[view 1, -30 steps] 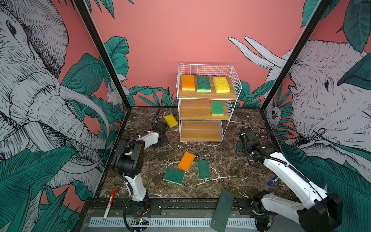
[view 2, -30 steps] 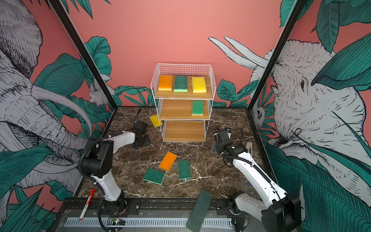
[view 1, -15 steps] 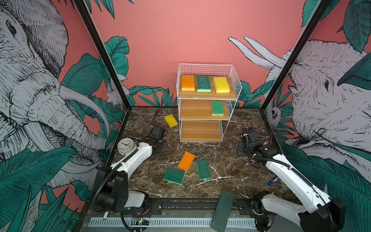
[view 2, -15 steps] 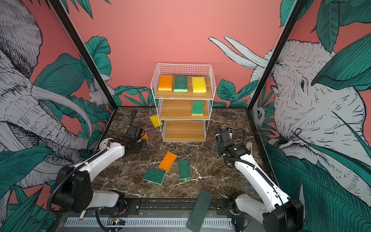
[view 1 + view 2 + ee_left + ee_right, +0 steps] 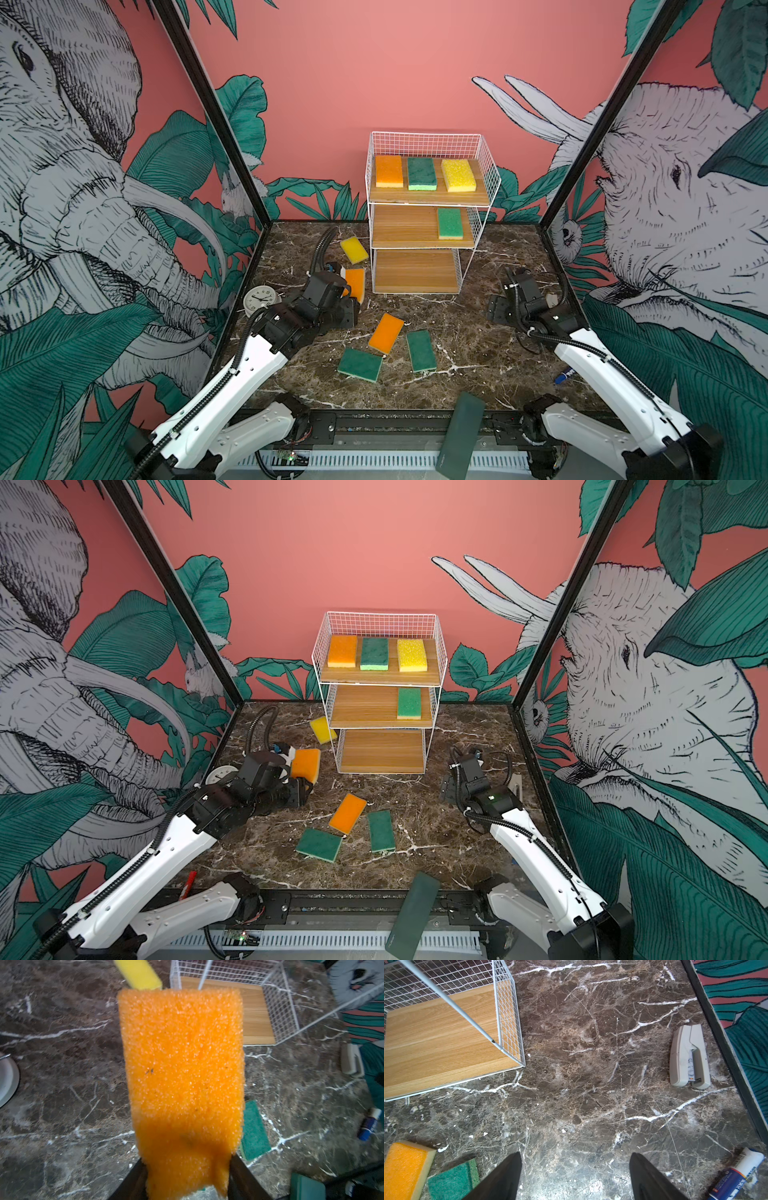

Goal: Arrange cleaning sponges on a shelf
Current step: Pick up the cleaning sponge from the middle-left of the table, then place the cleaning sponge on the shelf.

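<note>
Now left pincer [image 5: 187, 1178] holds orange sponge [image 5: 182, 1068].

Bench [image 5: 478, 345]: dark brown marble with white veins, edged by a black frame.
Clock [image 5: 260, 300]: small, round, white-faced, at the bench's left edge; seen in both top views.
Stapler [image 5: 689, 1056]: pale grey, lying flat near the right edge, close to the wall.
Blue marker [image 5: 737, 1176]: white-and-blue barrel with a barcode, also near the right edge, closer to the front than the stapler.
Red marker [image 5: 188, 885]: at the front-left corner, seen in a top view.
Slab [image 5: 459, 440]: long, thin, dark grey-green, lying tilted across the front rail.
Walls [image 5: 415, 83]: salmon pink, with drawn elephants and teal leaves.
</note>
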